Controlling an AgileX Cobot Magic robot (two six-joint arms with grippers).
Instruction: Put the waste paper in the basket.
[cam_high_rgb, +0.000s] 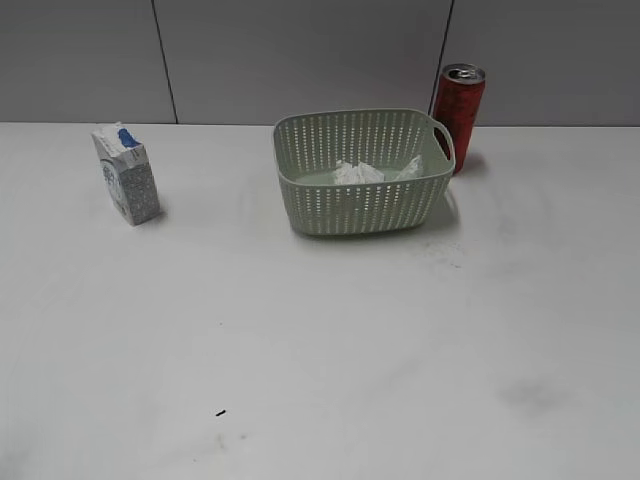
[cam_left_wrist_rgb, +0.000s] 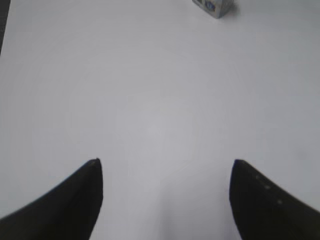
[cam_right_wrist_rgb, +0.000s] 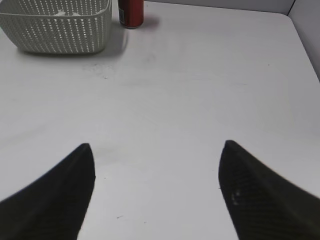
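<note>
The pale green basket (cam_high_rgb: 362, 172) stands at the back middle of the white table. Crumpled white waste paper (cam_high_rgb: 358, 173) lies inside it, with another wad (cam_high_rgb: 410, 167) toward its right wall. The basket also shows at the top left of the right wrist view (cam_right_wrist_rgb: 55, 30). No gripper shows in the exterior view. My left gripper (cam_left_wrist_rgb: 165, 162) is open and empty over bare table. My right gripper (cam_right_wrist_rgb: 157, 145) is open and empty over bare table, well in front of the basket.
A red drink can (cam_high_rgb: 458, 103) stands just right of and behind the basket; it also shows in the right wrist view (cam_right_wrist_rgb: 131, 12). A white-and-blue speckled pack (cam_high_rgb: 126, 173) stands at the back left, its corner in the left wrist view (cam_left_wrist_rgb: 214, 6).
</note>
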